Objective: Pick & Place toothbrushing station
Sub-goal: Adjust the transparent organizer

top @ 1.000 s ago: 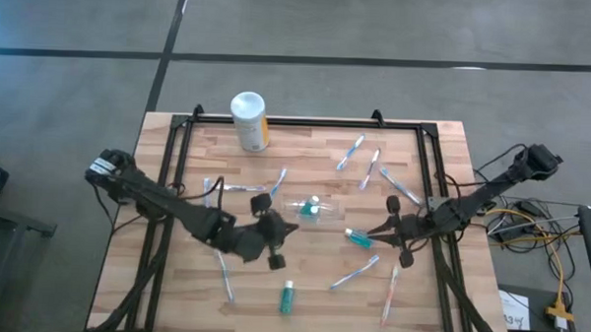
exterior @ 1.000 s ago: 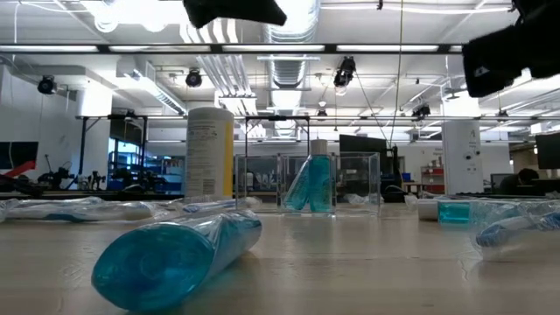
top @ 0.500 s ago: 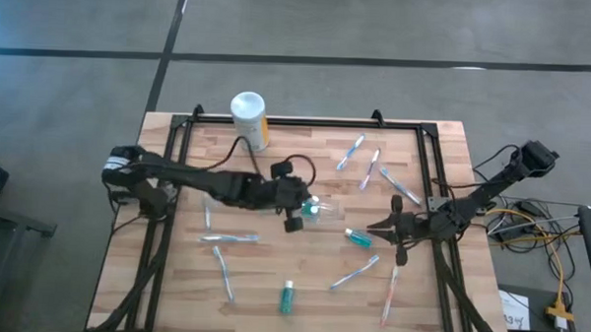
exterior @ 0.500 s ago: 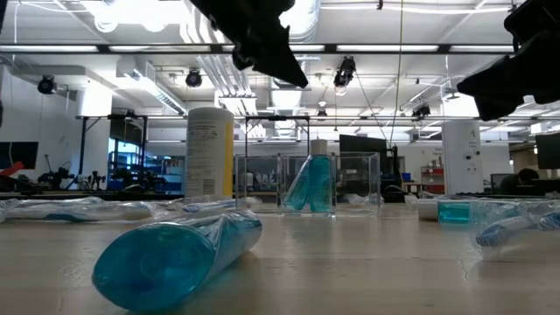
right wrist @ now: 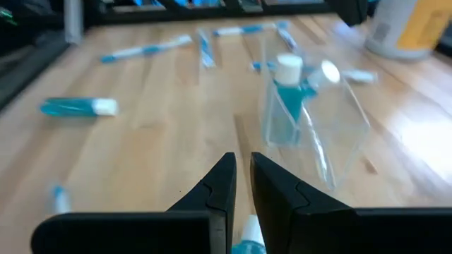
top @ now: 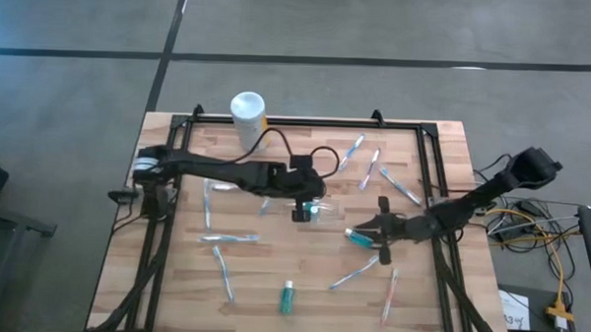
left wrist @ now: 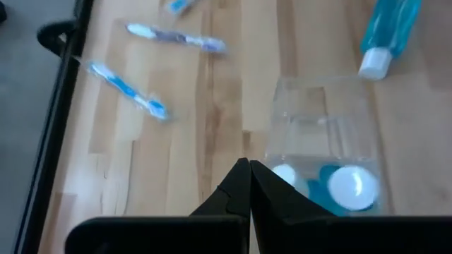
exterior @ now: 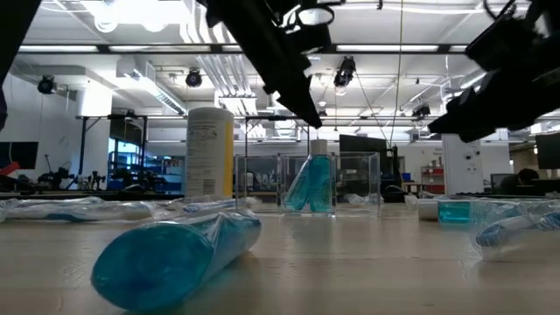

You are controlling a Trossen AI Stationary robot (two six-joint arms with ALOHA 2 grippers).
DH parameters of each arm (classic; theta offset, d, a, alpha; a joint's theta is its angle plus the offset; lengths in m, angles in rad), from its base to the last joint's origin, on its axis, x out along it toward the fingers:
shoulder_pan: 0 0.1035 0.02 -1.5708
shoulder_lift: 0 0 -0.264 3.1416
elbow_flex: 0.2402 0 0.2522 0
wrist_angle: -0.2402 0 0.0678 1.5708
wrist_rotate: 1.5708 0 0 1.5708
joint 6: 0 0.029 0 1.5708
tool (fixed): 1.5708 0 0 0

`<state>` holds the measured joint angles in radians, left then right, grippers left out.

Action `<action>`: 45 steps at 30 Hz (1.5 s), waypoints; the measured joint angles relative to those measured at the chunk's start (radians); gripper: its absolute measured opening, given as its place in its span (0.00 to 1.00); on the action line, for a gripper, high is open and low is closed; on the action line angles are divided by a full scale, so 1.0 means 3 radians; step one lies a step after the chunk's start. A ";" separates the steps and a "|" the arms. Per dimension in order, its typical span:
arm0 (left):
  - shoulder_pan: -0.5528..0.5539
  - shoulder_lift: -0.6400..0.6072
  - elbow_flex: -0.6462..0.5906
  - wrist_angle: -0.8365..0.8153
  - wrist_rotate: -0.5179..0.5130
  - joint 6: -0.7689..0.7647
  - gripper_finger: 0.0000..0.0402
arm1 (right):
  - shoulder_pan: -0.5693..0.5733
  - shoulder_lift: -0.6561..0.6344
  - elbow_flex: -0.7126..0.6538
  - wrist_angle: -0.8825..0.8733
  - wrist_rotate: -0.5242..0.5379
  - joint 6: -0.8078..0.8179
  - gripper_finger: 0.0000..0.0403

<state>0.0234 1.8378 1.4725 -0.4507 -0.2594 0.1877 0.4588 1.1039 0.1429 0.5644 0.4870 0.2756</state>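
The clear plastic cup point(top: 322, 208) stands on its base mid-table, with two teal tubes inside it, white caps up. My left gripper point(top: 307, 212) is shut. It hangs just above the cup's left side point(exterior: 313, 121) and touches nothing. Right of the cup, a third teal tube point(top: 357, 237) lies flat on the wood. My right gripper point(top: 371, 231) hovers over that tube's right end, its fingers all but together with only a slit between them point(right wrist: 241, 173). A fourth tube point(top: 287, 299) lies near the front edge. Several toothbrushes point(top: 221, 239) are scattered flat on the table.
A white canister with a yellow label point(top: 248, 120) stands at the far edge, left of centre. Toothbrushes lie at the far right point(top: 371, 169), front right point(top: 390, 293) and front left point(top: 223, 272). A black frame point(top: 173, 142) runs along the table's sides.
My left gripper has swung from the near middle of the table toward the far edge and the right. It turned as it went and now hangs over the cup. My right gripper has dropped and reached a little toward the table's left, over the teal tube. No object has moved.
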 joint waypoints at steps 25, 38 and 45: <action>0.0100 0.0109 0.0064 -0.0070 0.0207 0.0444 0.01 | -0.0596 0.1602 0.0740 0.0355 -0.0461 -0.0108 0.11; 0.0107 0.0197 0.0057 -0.0049 0.0373 0.0485 0.00 | -0.0705 0.1615 0.0726 0.0355 -0.0493 -0.0156 0.11; 0.0106 0.0337 0.0073 0.0002 0.0372 0.0592 0.00 | -0.0705 0.1611 0.0709 0.0352 -0.0491 -0.0150 0.11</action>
<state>0.0551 1.9389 1.4944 -0.4501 -0.1478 0.3652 0.2474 1.5871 0.3556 0.6702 0.3396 0.2306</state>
